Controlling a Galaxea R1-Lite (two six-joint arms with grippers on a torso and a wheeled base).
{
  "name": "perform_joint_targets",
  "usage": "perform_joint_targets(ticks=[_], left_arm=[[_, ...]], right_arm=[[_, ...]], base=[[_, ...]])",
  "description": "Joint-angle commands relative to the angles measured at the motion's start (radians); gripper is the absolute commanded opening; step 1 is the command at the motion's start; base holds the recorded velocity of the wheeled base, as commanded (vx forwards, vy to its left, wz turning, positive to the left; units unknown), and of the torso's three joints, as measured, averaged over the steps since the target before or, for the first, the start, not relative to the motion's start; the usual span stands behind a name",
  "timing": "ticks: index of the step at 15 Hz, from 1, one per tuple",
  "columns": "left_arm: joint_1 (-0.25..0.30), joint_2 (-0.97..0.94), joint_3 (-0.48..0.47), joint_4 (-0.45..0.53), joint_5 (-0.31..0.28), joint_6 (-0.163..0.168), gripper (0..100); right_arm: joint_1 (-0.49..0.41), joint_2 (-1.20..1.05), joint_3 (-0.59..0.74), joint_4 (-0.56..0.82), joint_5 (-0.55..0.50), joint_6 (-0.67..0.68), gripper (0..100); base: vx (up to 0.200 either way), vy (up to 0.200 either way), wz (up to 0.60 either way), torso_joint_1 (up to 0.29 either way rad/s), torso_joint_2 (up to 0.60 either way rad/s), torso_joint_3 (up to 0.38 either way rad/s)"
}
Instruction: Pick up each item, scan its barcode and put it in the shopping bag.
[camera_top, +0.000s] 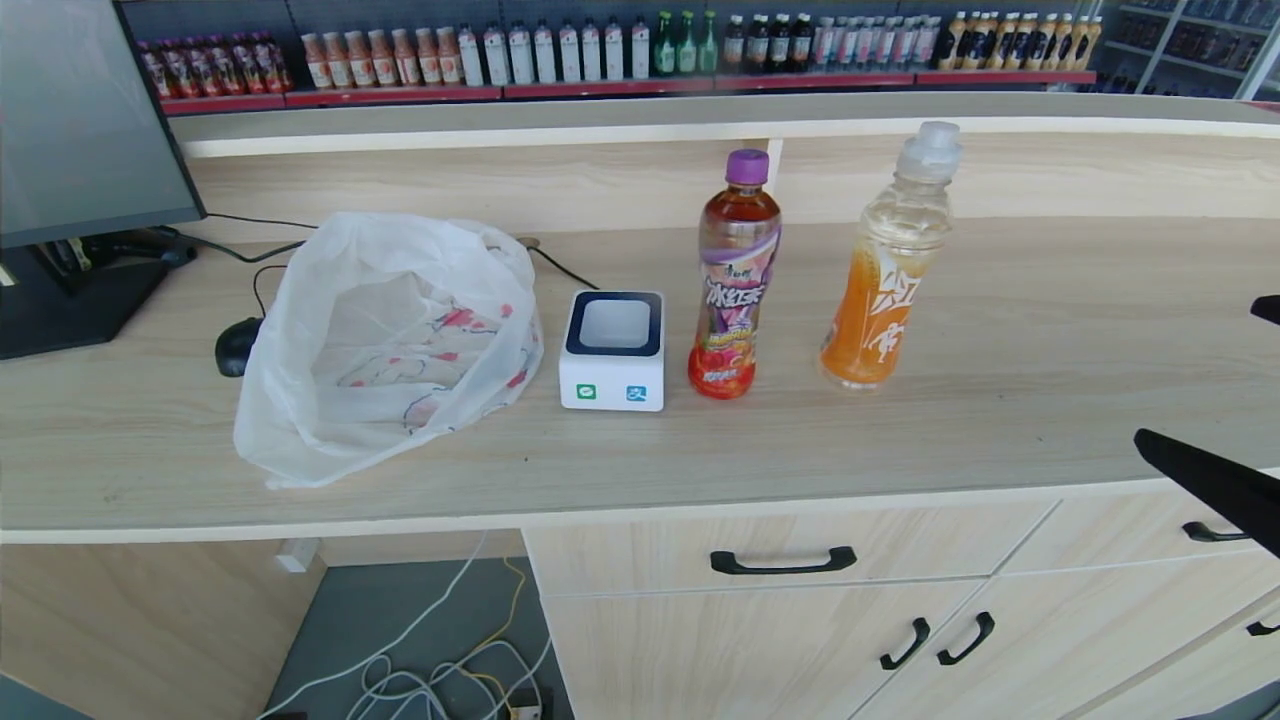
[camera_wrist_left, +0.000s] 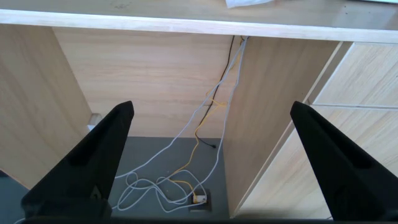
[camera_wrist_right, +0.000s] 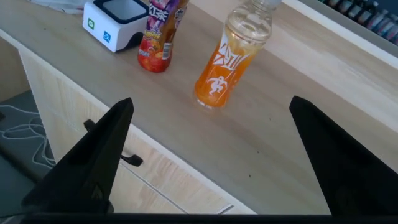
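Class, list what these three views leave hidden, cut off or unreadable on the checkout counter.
Inside the shopping bag: head view, crumpled cloudy plastic hides it.
Barcodes on the purple-capped bottle and orange bottle: too small or turned away in head and right wrist views.
The mouse: head view, partly behind the bag.
The monitor: head view, cut off by left and top edges.

The left gripper (camera_wrist_left: 212, 106) and right gripper (camera_wrist_right: 211, 100) are matte black, flat and tapering.

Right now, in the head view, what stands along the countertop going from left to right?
monitor → mouse → shopping bag → scanner → purple-capped red tea bottle → orange drink bottle
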Motion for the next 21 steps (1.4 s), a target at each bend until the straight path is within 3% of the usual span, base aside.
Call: perform_joint_targets(ticks=[1, 4, 5, 10, 17, 21], left_arm=[[0.000, 0.000, 0.000, 0.000, 0.000, 0.000, 100], [0.000, 0.000, 0.000, 0.000, 0.000, 0.000, 100], [0.000, 0.000, 0.000, 0.000, 0.000, 0.000, 100], [0.000, 0.000, 0.000, 0.000, 0.000, 0.000, 100], [0.000, 0.000, 0.000, 0.000, 0.000, 0.000, 100], [0.000, 0.000, 0.000, 0.000, 0.000, 0.000, 100]], right_arm=[[0.149, 0.075, -0.026, -0.023, -0.112, -0.003, 100], [0.488, 0.195, 0.013, -0.202, -0.454, -0.003, 100], [0.559, 0.233, 0.026, -0.282, -0.541, 0.005, 100], [0.571, 0.354, 0.154, -0.562, -0.658, 0.014, 100], [0.582, 0.590, 0.194, -0.969, -0.695, 0.033, 100], [0.640, 0.653, 0.144, -1.029, -0.759, 0.054, 100]], base=[[0.000, 0.000, 0.00, 0.000, 0.00, 0.000], [0.000, 0.000, 0.00, 0.000, 0.00, 0.000], [0.000, 0.000, 0.00, 0.000, 0.00, 0.000], [0.000, 0.000, 0.00, 0.000, 0.00, 0.000], [0.000, 0.000, 0.00, 0.000, 0.00, 0.000], [0.000, 0.000, 0.00, 0.000, 0.00, 0.000]])
